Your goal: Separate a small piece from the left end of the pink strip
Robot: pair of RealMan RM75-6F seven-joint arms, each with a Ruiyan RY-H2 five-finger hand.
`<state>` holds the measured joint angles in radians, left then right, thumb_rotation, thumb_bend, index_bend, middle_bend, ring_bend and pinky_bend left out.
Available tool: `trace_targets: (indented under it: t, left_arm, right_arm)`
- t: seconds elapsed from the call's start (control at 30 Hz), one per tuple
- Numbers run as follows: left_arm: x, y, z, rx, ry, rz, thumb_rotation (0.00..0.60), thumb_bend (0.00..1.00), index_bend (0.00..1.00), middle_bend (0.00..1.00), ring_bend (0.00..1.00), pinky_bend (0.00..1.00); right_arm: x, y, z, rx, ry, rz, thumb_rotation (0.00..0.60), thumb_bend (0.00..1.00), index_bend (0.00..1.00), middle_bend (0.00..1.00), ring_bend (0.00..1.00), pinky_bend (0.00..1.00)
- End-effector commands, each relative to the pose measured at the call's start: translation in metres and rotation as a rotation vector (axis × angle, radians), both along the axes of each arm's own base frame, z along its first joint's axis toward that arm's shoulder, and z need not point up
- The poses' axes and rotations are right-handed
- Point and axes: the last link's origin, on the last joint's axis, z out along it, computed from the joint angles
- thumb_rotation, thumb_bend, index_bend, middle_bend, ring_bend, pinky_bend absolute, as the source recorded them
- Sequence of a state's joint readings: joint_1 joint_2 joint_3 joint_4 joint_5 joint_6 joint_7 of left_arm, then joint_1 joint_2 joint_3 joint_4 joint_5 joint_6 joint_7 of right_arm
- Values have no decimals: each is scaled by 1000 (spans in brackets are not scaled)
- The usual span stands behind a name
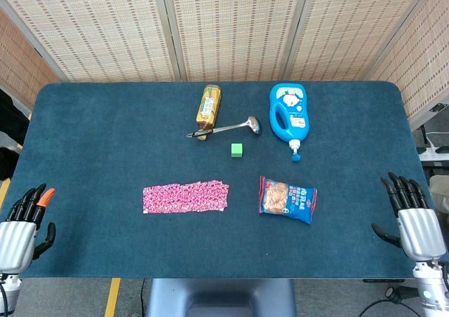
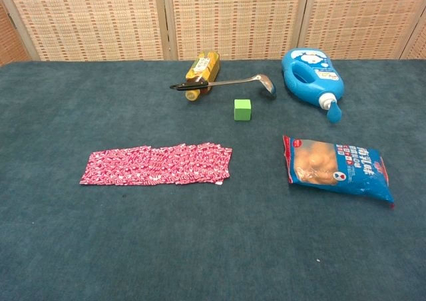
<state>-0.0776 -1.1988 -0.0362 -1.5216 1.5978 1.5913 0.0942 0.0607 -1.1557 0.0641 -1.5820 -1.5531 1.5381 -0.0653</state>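
Since the pink strip (image 1: 186,197) runs left-right mid-frame, its left end sits closer to the left hand (image 1: 22,227) at lower left. Both that one and the right hand (image 1: 414,219) are empty, fingers apart.

I see both views bright and evenly lit, with only faint, soft shadows on the table (image 1: 91,127). Focus is sharp throughout; no glare shows.

The strip (image 1: 186,196) is pink with a small white pattern. The table (image 1: 91,142) is dark teal. The cube (image 1: 237,149) is green. The jug (image 1: 289,115) is bright blue with a white label. The snack bag (image 1: 287,199) is blue, white and red. The bottle (image 1: 209,105) is yellow-brown. The ladle (image 1: 231,127) is silver with a black handle end.
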Motion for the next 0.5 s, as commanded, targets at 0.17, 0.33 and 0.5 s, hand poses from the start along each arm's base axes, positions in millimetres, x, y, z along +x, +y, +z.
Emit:
trace_targets:
  t: [0.17,0.33,0.5]
  left_arm:
    - [-1,2,-2,-11,22,-3,600,578,0,21,47,192]
    - [-3,6,-4,-23,32,17,600,575,0,110,97,199]
    - [-3,11,-15,-97,45,23,600,697,0,527,522,424]
  right_arm:
    - [0,0,-1,5,9,11,600,76,0,0,0,49]
    - [2,3,-1,3,11,23,600,76,0,0,0,50]
    - [4,9,5,-76,34,46,600,146,0,203,67,92]
